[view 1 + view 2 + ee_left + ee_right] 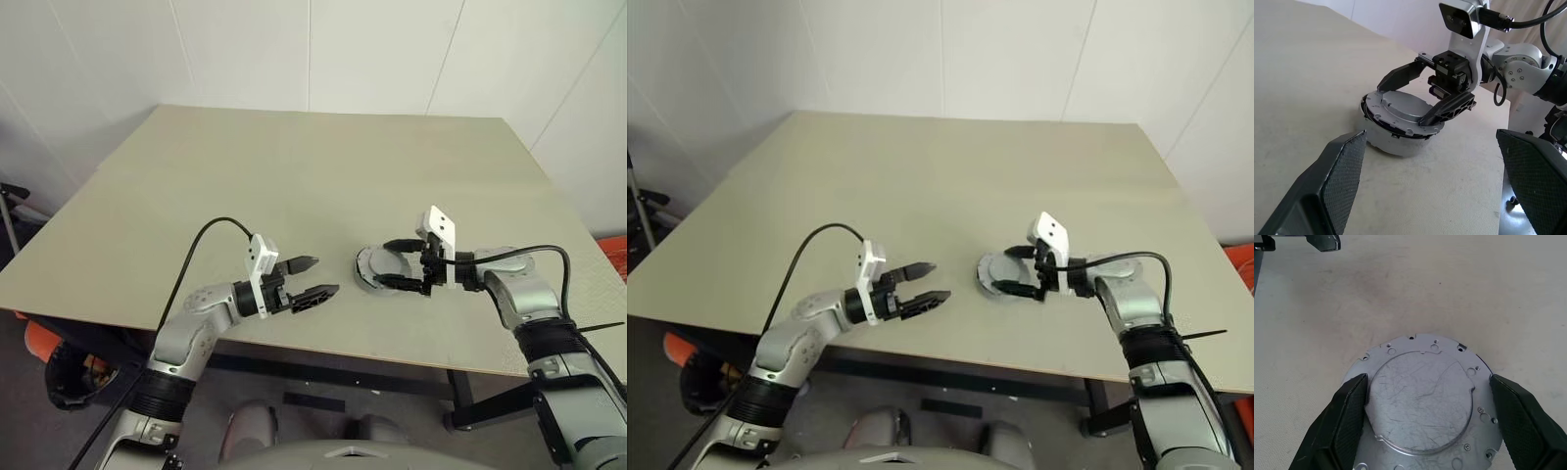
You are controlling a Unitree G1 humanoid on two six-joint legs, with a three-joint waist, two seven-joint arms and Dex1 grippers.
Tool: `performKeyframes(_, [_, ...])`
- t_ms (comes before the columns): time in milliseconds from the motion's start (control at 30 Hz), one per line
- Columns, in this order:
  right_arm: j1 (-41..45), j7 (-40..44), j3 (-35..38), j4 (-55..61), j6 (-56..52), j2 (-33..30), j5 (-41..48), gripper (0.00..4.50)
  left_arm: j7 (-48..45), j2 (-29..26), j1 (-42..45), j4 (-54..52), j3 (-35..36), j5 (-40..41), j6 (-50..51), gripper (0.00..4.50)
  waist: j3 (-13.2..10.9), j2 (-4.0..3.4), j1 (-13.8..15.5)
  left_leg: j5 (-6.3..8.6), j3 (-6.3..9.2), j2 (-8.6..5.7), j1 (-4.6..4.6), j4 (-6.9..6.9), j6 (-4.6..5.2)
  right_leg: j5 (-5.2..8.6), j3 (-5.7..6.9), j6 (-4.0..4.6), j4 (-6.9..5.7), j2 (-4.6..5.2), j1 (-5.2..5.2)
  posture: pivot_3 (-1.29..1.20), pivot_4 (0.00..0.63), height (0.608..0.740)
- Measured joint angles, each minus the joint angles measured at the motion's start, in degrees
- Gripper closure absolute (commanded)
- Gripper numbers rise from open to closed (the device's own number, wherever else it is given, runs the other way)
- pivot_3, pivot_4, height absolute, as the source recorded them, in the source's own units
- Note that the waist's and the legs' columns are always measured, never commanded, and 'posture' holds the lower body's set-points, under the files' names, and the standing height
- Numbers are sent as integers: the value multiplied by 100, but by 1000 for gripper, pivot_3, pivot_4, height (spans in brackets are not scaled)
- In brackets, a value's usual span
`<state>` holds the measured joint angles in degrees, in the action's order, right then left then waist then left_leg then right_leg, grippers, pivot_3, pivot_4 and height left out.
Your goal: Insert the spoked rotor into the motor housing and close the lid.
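Observation:
The motor housing (370,281) sits on the table near its front edge, a round grey cup. The lid (1400,110), a silver disc with a raised round panel and small rim holes, lies flat on top of it. The spoked rotor is hidden. My right gripper (382,262) is open and reaches in from the right, one finger on each side of the lid (1422,401), close to its rim. My left gripper (323,275) is open and empty, pointing at the housing from the left with a gap of bare table between them.
The beige table (294,166) stretches wide behind the housing. Its front edge runs just under both grippers. A white wall stands behind the table. Black cables trail from both wrists.

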<state>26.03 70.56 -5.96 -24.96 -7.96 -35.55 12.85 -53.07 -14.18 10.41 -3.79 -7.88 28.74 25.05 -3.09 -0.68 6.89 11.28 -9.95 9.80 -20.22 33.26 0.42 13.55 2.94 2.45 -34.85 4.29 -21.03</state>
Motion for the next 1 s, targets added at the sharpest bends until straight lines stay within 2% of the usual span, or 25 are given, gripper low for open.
performKeyframes(67, [85, 75, -17, -112, -6, 10, -27, 192, 37, -7, -1, -42, 0, 18, 19, 0, 0, 0, 0, 0, 0, 0, 0, 1, 0, 0, 0, 0, 0, 0, 1, 0, 0, 740])
performKeyframes(133, [135, 152, -36, -155, -32, 10, -36, 611, 80, -15, -2, -57, 2, 31, 35, 0, 0, 0, 0, 0, 0, 0, 1, 3, 0, 0, 0, 0, -1, 0, 2, 0, 0, 740])
performKeyframes(200, [141, 221, -41, -156, -97, 7, -37, 1253, 90, -24, -4, -71, 2, 35, 43, 0, 0, 0, 2, 0, 0, 0, 1, 6, 1, 0, 0, 0, -1, 0, 3, 0, 0, 740])
performKeyframes(233, [144, 239, -40, -156, -127, 6, -36, 1336, 92, -33, -5, -79, 4, 37, 43, 0, 0, 1, 2, 0, 0, 1, 3, 6, 1, 0, 0, 0, -1, 0, 5, 0, 0, 740])
performKeyframes(500, [95, 183, 31, -51, -337, 0, 23, 1336, 93, -31, -8, -84, 5, 47, 42, 0, 0, 1, 9, 1, 0, 0, 4, 6, 2, 0, 0, 0, -1, 0, 7, 0, 0, 740])
performKeyframes(667, [-162, -232, 151, 377, -553, 99, 136, 1336, 93, -33, -75, -89, 6, 55, 42, 0, 0, 0, 8, 1, 0, 1, -1, 5, 2, 0, 0, 0, 0, 0, 0, 0, 0, 740])
performKeyframes(833, [-1085, -988, 394, 1735, -895, 232, 139, 1336, 105, -46, -135, -125, 32, 108, 63, 0, -1, 3, -2, 4, -1, 2, 1, -7, 5, 3, 0, 1, 8, 0, -2, 0, 0, 740])
performKeyframes(1000, [-1314, -1191, 399, 2116, -1034, 256, 138, 1336, 109, -27, -107, -126, -2, 126, 106, 0, -1, 3, -111, 3, -1, 2, 5, -12, 3, 5, 0, 1, 8, -1, -1, 0, 0, 740])
